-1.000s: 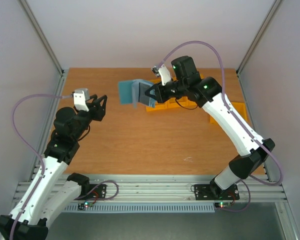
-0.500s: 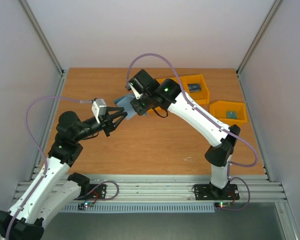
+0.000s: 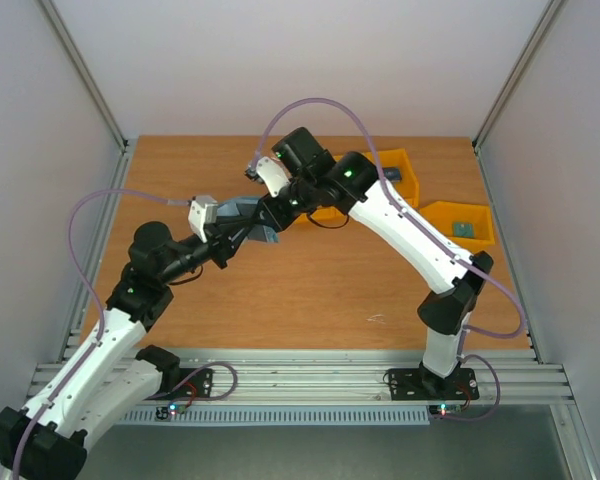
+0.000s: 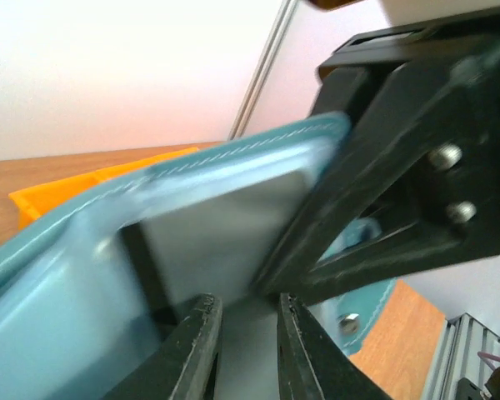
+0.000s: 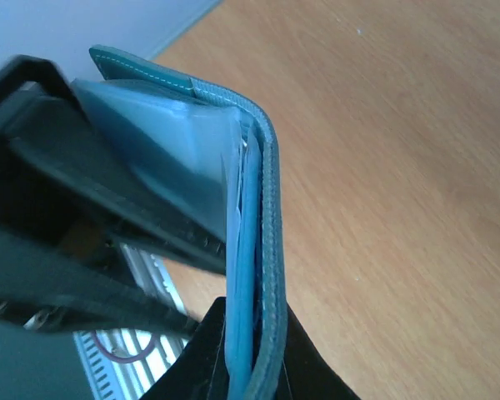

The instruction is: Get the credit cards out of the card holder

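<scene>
Pinches the card holder (image 5: 268, 208) firmly in the right gripper (image 5: 254, 358), aloft above the table (image 3: 310, 290), left of centre. Shows teal panels with pale stitching, partly unfolded, a pale grey card (image 4: 225, 225) in the pocket. Has the left gripper (image 4: 243, 350) at that card, fingers narrowed to a slit; cannot tell whether gripping.

Orange-brown wooden table (image 3: 310, 290), pale grey walls (image 3: 280, 60), metal corner posts (image 3: 85, 75).

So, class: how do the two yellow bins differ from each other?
The far bin is partly hidden by the right arm; the near bin shows whole. The far bin lies further left, the near bin further right. Both are yellow and open-topped.
</scene>
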You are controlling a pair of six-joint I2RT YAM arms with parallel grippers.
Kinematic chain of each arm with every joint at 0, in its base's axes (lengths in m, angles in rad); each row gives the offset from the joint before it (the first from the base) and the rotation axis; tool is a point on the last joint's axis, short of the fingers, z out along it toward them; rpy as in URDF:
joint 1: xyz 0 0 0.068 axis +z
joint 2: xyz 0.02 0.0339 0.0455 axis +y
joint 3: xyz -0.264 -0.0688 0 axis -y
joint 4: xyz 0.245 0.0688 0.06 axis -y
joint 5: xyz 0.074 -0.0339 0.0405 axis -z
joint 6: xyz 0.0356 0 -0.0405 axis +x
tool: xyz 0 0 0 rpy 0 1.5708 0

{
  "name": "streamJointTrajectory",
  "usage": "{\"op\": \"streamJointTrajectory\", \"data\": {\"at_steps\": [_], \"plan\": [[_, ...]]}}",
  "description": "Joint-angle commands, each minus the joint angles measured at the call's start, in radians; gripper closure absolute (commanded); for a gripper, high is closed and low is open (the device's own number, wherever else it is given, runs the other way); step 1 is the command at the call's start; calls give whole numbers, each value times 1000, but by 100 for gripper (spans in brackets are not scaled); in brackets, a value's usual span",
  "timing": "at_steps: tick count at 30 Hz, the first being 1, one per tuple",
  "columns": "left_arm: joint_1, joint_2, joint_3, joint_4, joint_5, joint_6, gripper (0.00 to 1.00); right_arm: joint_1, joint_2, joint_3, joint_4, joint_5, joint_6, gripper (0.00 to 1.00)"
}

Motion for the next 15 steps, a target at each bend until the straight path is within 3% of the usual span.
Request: {"op": "streamJointTrajectory", "data": {"at_steps": [1,8,12,15], "plan": [[23,-21,-12,20,-30,-29,78,-27,-101,-48,86,-221,-61,99],[44,-34,-9,50,56,-33,78,-51,-195,-142,120,-420,-201,98],[44,-32,0,122,222,-9,78,-54,-224,-165,137,-466,-226,98],[43,-29,21,124,270,-8,79,-54,-229,-169,141,-513,-244,98]]}}
